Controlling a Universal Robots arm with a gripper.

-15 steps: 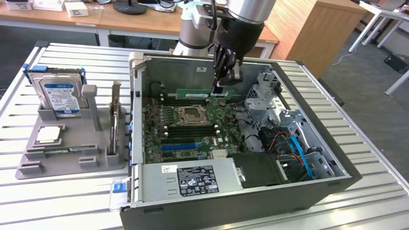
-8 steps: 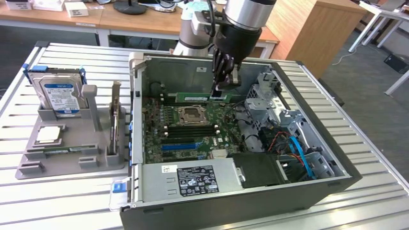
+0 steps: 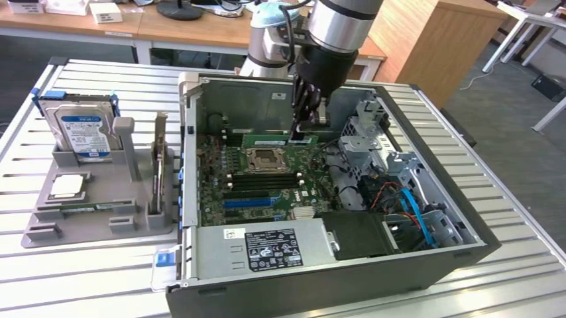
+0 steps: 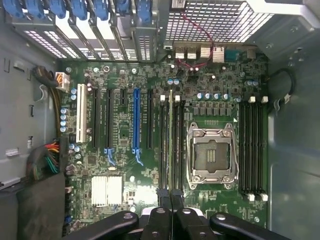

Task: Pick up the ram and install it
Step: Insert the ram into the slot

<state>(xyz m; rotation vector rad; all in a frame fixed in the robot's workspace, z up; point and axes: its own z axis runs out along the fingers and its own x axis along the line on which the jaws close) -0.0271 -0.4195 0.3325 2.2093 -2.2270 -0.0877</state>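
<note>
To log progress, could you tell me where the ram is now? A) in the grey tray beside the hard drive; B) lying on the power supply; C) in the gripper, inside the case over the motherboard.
C: the gripper is shut on the ram, holding it inside the case over the motherboard, beside the CPU socket.
</note>
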